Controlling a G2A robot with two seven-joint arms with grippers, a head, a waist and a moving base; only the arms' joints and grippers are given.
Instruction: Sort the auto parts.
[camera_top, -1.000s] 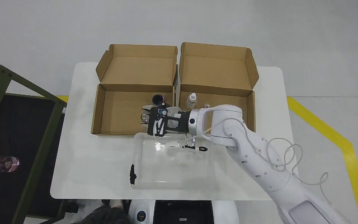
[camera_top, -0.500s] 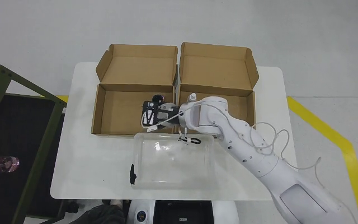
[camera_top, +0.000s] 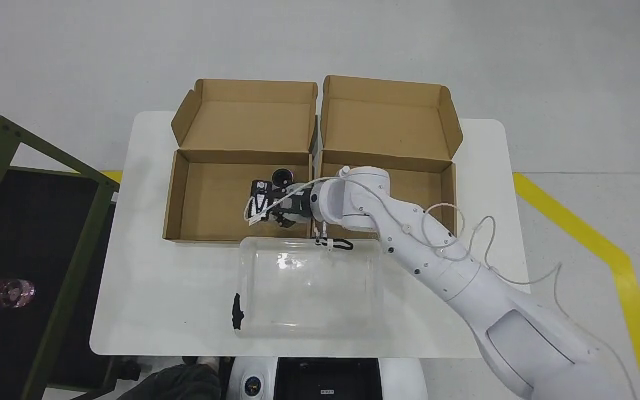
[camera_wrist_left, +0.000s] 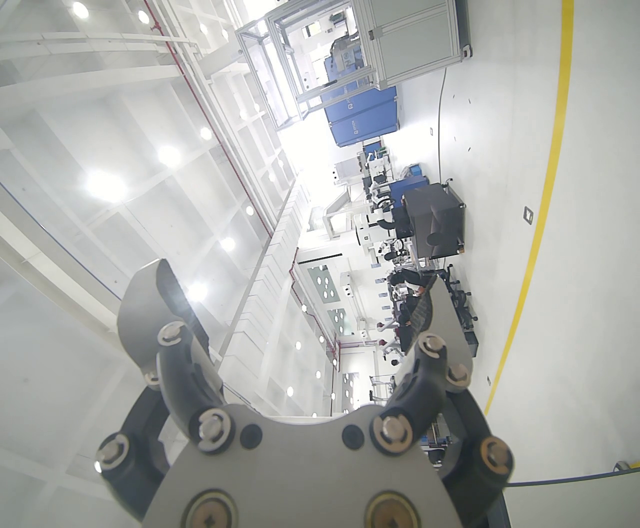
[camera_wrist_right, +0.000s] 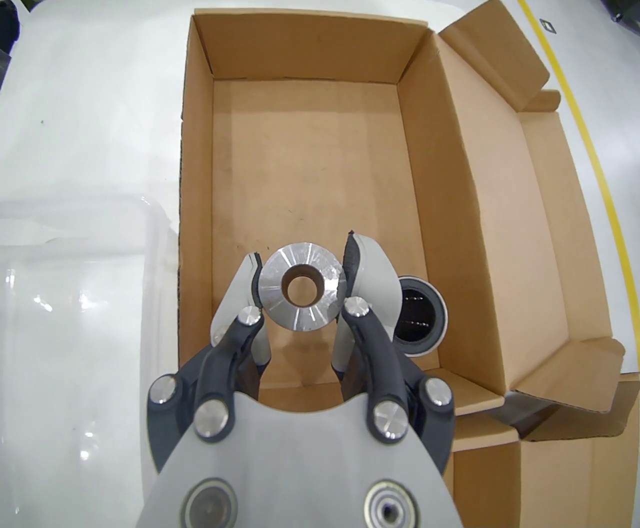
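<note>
A metal ring (camera_wrist_right: 277, 297) is held clamped in the right hand (camera_wrist_right: 301, 280) over the left box (camera_wrist_right: 310, 150), where a dark-cored ring (camera_wrist_right: 419, 320) already lies; a black piece (camera_top: 236, 310) by the clear tub (camera_top: 310, 295) is judged still unsorted.

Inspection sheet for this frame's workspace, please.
Surface: white table bearing open brown cardboard left box and right box, clear plastic bin before them.
Job's things: silver metal ring held over the left box; black cylindrical part with white rim lying in it; small white bottle-shaped part in the right box; small black part by the bin.
Clutter: nothing seen.
Grippers: right gripper shut on the ring; left gripper open, empty.
Cables: white cable looped along the right arm.
Surroundings: yellow floor line; dark framed structure beside the table.
</note>
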